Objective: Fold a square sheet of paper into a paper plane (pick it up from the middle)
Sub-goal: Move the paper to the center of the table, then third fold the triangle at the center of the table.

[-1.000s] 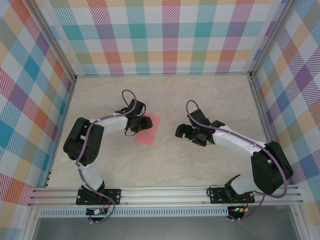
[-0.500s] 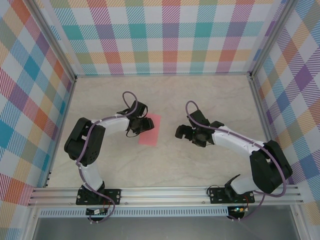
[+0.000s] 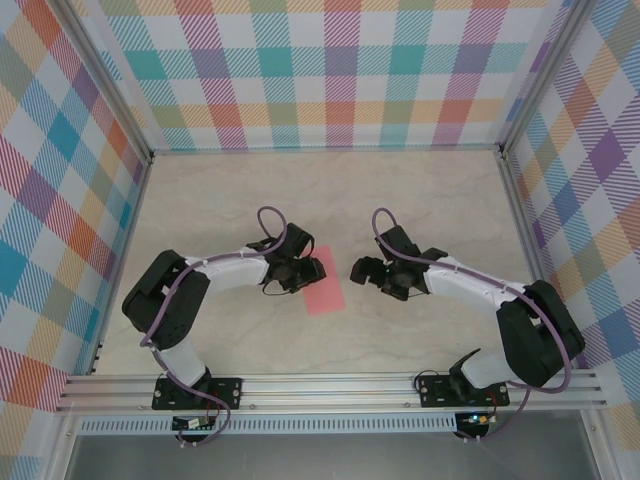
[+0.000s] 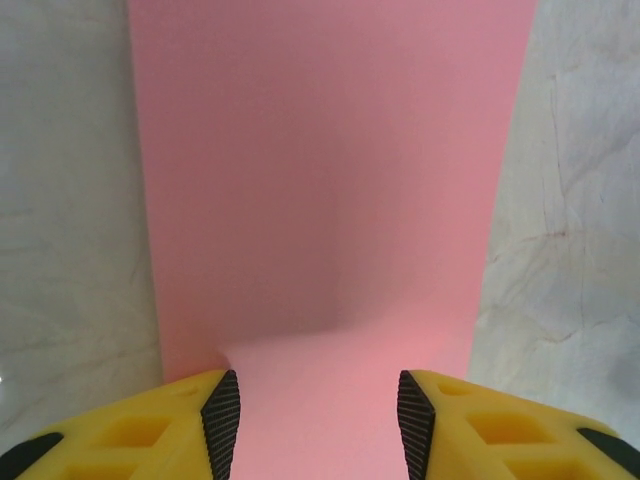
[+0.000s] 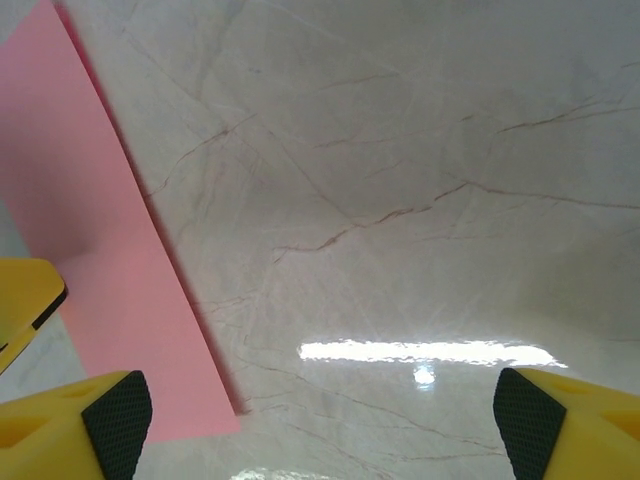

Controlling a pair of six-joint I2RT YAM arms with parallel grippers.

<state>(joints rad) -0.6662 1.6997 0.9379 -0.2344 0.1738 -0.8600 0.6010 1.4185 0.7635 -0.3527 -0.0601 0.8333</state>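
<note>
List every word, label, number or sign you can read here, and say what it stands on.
None: no text can be read anywhere.
The square sheet of paper is plain pink, the table shows only marble veining, and the walls carry only a coloured check pattern.

I saw the left gripper (image 3: 308,275) moving over the left edge of the pink sheet (image 3: 326,293), so that side was blocked. To the sheet's right, a narrow strip of bare table (image 3: 420,200) lay open before the right gripper (image 3: 368,275), whose fingers were spread wide. Beyond the sheet, the table ran free to the checked walls (image 3: 330,80); on its near side, free to the rail (image 3: 330,385).
</note>
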